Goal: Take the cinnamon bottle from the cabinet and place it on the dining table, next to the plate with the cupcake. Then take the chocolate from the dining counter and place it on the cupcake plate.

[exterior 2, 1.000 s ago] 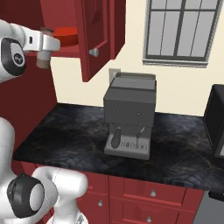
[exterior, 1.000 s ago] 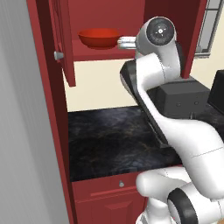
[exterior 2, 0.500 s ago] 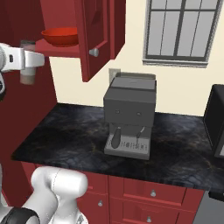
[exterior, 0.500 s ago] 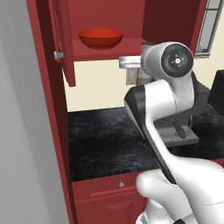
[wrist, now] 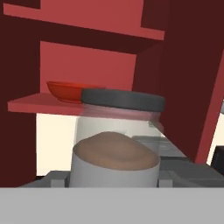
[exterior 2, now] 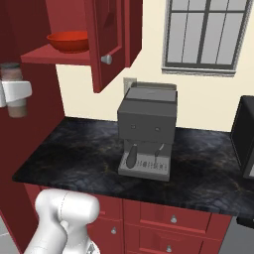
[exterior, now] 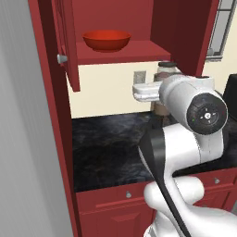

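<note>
The cinnamon bottle (wrist: 117, 140) looks like a small, rigid jar with clear smooth walls, a dark screw lid and brown powder filling its lower part; I judge it light, stiff and somewhat slippery, likely breakable if dropped, so the safest hold is across the straight body below the lid, kept upright. That is about where the gripper (exterior 2: 14, 92) has it: in the right base view the white hand wraps the jar's middle, with the lid above and the brown base below. The jaws stand partly apart, clamped on the bottle's sides. The bottle hangs in the air, out of the cabinet (exterior: 183, 37), below and right of the shelf with the red bowl (exterior: 106, 40), above the dark countertop (exterior 2: 79, 158), left of the coffee machine (exterior 2: 148, 130).
</note>
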